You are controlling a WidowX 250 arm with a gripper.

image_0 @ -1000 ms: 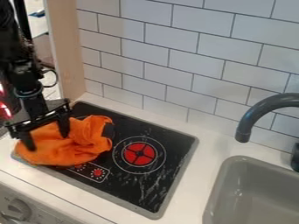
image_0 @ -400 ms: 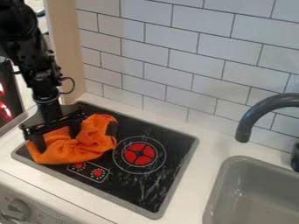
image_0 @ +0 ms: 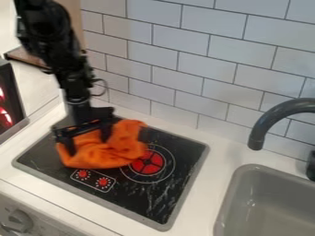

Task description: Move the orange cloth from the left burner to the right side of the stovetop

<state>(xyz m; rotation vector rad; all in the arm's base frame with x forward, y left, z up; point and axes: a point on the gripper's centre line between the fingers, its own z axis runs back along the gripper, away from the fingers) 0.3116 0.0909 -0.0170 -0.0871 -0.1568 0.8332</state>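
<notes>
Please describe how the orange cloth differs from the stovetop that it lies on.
The orange cloth is crumpled into raised folds, while the stovetop is flat. The cloth is a nearly plain bright orange; the stovetop is black with red markings and a grey rim. The cloth is also smaller as it lies, covering only part of the stovetop. Both are beneath the gripper, whose spread fingers straddle part of the cloth.

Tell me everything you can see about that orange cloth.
The orange cloth looks soft and plain, bunched into a crumpled heap with raised folds. It lies on the black cooktop, above the two small printed red dials and overlapping the burner ring's left side. The gripper stands over it, spread fingers against the fabric.
</notes>
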